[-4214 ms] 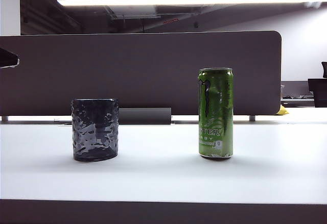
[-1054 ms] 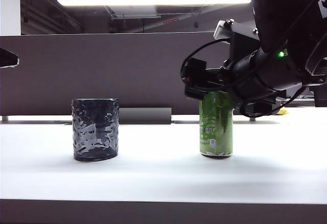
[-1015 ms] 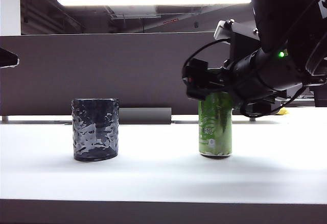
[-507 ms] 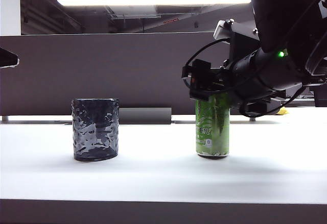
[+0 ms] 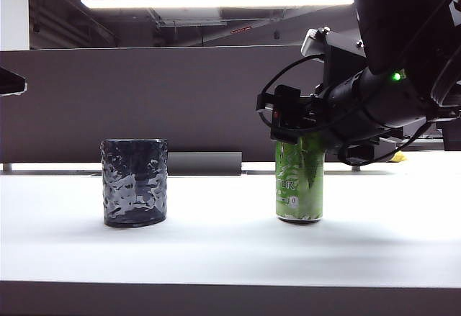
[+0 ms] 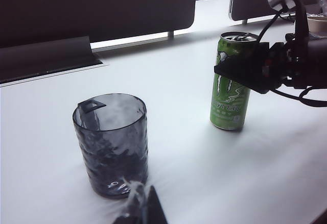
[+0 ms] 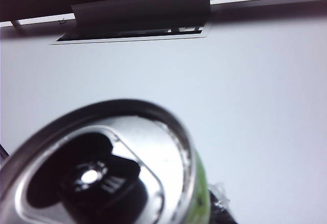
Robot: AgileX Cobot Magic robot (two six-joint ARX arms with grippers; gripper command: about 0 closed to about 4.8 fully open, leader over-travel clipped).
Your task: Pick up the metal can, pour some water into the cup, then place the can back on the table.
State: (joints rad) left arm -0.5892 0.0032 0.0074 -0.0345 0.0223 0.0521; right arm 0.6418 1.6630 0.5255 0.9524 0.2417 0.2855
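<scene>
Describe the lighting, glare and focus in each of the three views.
Exterior view: a bright ceiling strip light backlights the scene; the right gripper at the metal can reads near-black. Left wrist view: the cup is sharp. Right wrist view: the can's top is close and blurred.

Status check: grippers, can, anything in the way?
Right gripper around tall green metal can's upper part, can upright on white table. Left gripper unseen. Dark dimpled cup stands apart. Nothing between.

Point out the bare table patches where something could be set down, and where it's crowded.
Free: the table between the cup and the metal can, and the front strip. Crowded: around the can's top, where the right gripper sits. The left gripper isn't visible.
</scene>
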